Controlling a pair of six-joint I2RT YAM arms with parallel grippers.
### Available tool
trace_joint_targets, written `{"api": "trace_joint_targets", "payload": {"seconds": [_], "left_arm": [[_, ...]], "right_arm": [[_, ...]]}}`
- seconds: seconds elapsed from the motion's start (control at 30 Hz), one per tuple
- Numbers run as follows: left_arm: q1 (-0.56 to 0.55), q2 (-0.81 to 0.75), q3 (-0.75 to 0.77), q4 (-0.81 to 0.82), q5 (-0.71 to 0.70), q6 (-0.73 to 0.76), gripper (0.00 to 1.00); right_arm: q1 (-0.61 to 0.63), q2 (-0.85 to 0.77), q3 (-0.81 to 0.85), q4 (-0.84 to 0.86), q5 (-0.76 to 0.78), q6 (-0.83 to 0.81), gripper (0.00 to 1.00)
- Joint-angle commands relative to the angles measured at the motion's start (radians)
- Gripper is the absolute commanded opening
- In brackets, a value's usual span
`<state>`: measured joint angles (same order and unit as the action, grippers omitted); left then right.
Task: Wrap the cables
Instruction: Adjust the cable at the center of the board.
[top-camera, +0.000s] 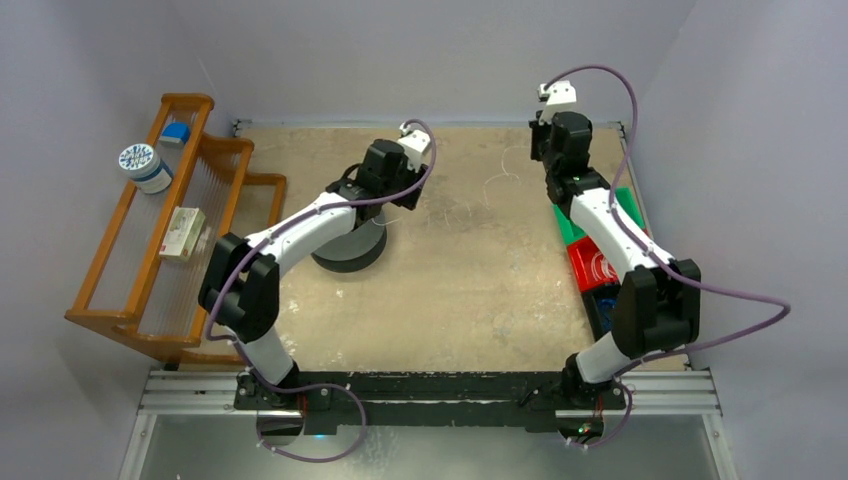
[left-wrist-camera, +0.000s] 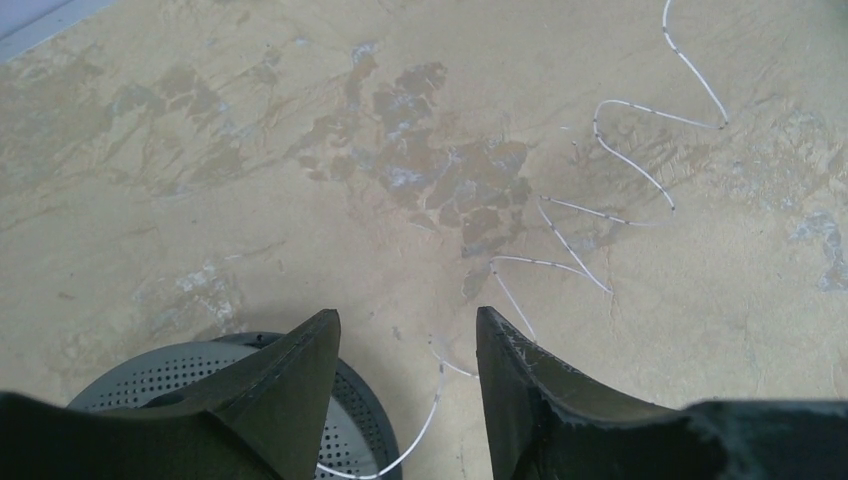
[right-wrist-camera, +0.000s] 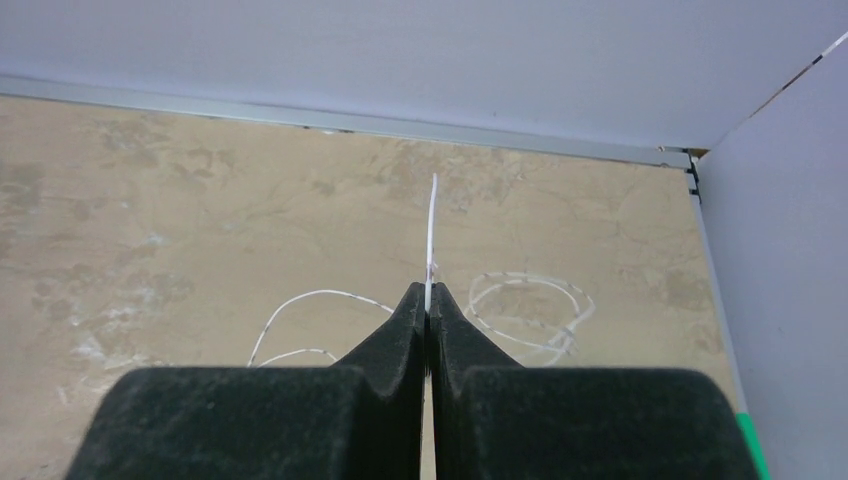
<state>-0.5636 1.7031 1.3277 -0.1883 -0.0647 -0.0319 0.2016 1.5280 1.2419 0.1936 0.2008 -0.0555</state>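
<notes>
Right gripper (right-wrist-camera: 428, 290) was pressed shut, pinching the cable (right-wrist-camera: 432, 230) near a free end. A short stub stood up past its fingertips, well off to the right of the perforated disc (left-wrist-camera: 190, 375). Left gripper (left-wrist-camera: 405, 318) hung spread just over the disc's edge, with the cable lying loose below its fingers, not clamped. The rest zigzagged across the tabletop (left-wrist-camera: 200, 200) from the disc out to the right. My read: featherweight, springy, slick and easy to kink, so it would uncoil if given slack — best pinched close to the disc and kept taut. Couldn't tell if it was one strand or several, or anchored to the disc — that stretch was cut off under the left gripper, and the top view barely showed it.
</notes>
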Motion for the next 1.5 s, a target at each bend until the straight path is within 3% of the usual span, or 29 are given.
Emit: {"api": "trace_joint_targets", "payload": {"seconds": [0.0,0.2,0.33,0.53,0.6,0.67,0.93,1.07,1.23,1.47], "left_arm": [[-0.023,0.033,-0.012,0.067,-0.021,0.006,0.52],[-0.048,0.064,-0.026,0.072,-0.027,0.001,0.53],[-0.051,0.065,-0.041,0.076,-0.033,-0.002,0.54],[-0.051,0.06,-0.055,0.079,-0.03,-0.005,0.54],[-0.05,0.063,-0.055,0.081,-0.029,-0.006,0.54],[-0.053,0.065,-0.049,0.078,-0.029,-0.008,0.54],[-0.059,0.074,0.036,0.059,-0.027,0.021,0.59],[-0.122,0.143,0.181,0.014,-0.075,0.027,0.61],[-0.283,0.338,0.469,-0.084,-0.263,0.02,0.65],[-0.365,0.684,0.993,-0.29,-0.204,-0.144,0.72]], "right_arm": [[0.003,0.089,0.049,0.025,0.065,-0.048,0.04],[0.047,0.272,0.118,-0.067,0.072,-0.107,0.06],[0.061,0.336,0.175,-0.125,0.016,-0.099,0.18],[0.061,0.275,0.211,-0.175,-0.108,-0.095,0.46],[0.059,0.249,0.223,-0.19,-0.127,-0.112,0.5],[0.058,0.216,0.229,-0.221,-0.135,-0.13,0.65],[0.024,0.057,0.164,-0.312,-0.087,-0.281,0.68],[-0.039,-0.05,0.085,-0.318,-0.078,-0.212,0.68],[-0.167,-0.204,-0.059,-0.278,-0.051,-0.157,0.7],[-0.405,-0.355,-0.211,-0.212,-0.026,-0.083,0.76]]}}
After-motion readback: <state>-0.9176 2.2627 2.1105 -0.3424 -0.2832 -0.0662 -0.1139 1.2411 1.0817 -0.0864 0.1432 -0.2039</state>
